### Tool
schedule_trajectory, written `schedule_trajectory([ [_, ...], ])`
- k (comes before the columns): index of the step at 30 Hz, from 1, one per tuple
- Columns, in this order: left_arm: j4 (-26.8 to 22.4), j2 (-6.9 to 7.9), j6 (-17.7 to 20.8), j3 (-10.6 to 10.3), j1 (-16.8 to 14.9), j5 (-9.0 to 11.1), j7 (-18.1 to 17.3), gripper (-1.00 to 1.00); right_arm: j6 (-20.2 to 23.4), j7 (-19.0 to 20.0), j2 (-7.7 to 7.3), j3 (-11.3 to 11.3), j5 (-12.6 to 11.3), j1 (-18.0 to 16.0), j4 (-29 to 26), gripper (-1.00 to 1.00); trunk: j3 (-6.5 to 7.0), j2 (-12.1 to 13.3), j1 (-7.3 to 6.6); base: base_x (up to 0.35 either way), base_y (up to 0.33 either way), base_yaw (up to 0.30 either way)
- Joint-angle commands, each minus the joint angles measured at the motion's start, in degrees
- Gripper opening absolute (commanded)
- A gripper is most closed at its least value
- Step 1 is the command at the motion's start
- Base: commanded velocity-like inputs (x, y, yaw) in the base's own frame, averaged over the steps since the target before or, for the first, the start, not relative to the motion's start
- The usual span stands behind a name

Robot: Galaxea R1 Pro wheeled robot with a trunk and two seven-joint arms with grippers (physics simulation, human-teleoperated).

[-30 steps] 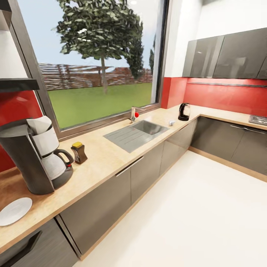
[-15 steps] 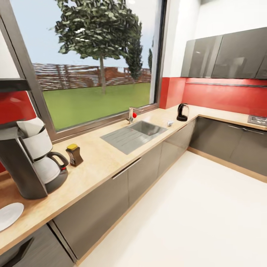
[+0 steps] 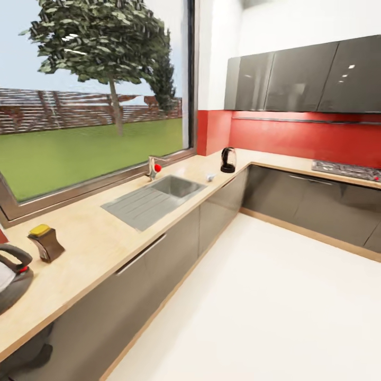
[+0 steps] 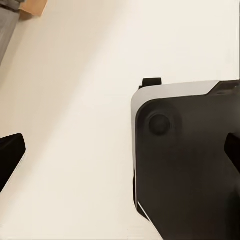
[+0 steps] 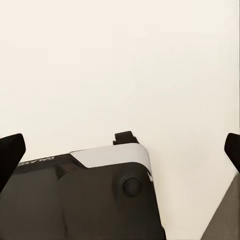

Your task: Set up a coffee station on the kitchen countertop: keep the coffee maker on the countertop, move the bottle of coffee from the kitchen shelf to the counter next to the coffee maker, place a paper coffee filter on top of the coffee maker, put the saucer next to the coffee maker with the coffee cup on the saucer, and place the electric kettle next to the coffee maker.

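The kitchen countertop (image 3: 100, 241) runs under the window and turns the far corner. At the head view's left edge I see just the carafe and black handle of the coffee maker (image 3: 11, 278). The bottle of coffee (image 3: 46, 242) stands beside it, yellow lid up. Far off at the corner stands the electric kettle (image 3: 228, 160). A small white thing, likely the coffee cup (image 3: 210, 177), sits on the counter past the sink. The saucer, paper coffee filter and kitchen shelf are out of view. My left gripper (image 4: 120, 155) and right gripper (image 5: 120, 152) are open over the pale floor, holding nothing.
A steel sink (image 3: 156, 197) with a drainboard and a faucet (image 3: 153, 168) is set into the counter. A cooktop (image 3: 346, 170) lies on the right-hand run. Grey cabinets (image 3: 222, 203) line the pale floor (image 3: 275, 307). My own dark base (image 4: 185, 165) shows below both wrists.
The head camera has swung right, so the whole picture has shifted left. The saucer and most of the coffee maker have slid out past the left edge. Nothing on the counter has moved.
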Motion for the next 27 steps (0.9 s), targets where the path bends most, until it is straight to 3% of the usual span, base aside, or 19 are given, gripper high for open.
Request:
schedule_trajectory([
  [1, 0.04, -0.01, -0.17, 0.21, -0.04, -0.60, 0.32, 1.00, -0.20, -0.27, -0.01, 0.48, -0.61, -0.05, -0.10, 1.00, -0.11, -0.10, 0.05, 0.274, -0.218, -0.300],
  [11, -0.04, 0.07, -0.18, 0.18, -0.04, -0.59, 0.38, 1.00, -0.20, 0.24, -0.19, 0.48, -0.56, 0.98, -0.02, 1.00, -0.11, -0.10, 0.05, 0.312, -0.133, -0.300],
  [15, -0.04, 0.07, -0.18, -0.01, -0.04, -0.59, 0.36, 1.00, -0.20, 4.55, -0.43, 0.48, -0.50, 3.48, 0.08, 1.00, -0.11, -0.10, 0.05, 0.332, -0.082, -0.300],
  [18, -0.05, 0.13, -0.24, -0.20, -0.04, -0.59, 0.37, 1.00, -0.40, 9.62, -1.42, 0.54, -0.46, 6.73, 0.15, 1.00, -0.11, -0.10, 0.05, 0.334, -0.077, -0.300],
  [27, -0.11, 0.08, -0.27, -0.05, -0.04, -0.64, 0.38, 1.00, -0.46, 9.96, -1.42, 0.54, -0.27, 7.14, 0.09, 1.00, -0.11, -0.10, 0.05, 0.335, -0.067, -0.221],
])
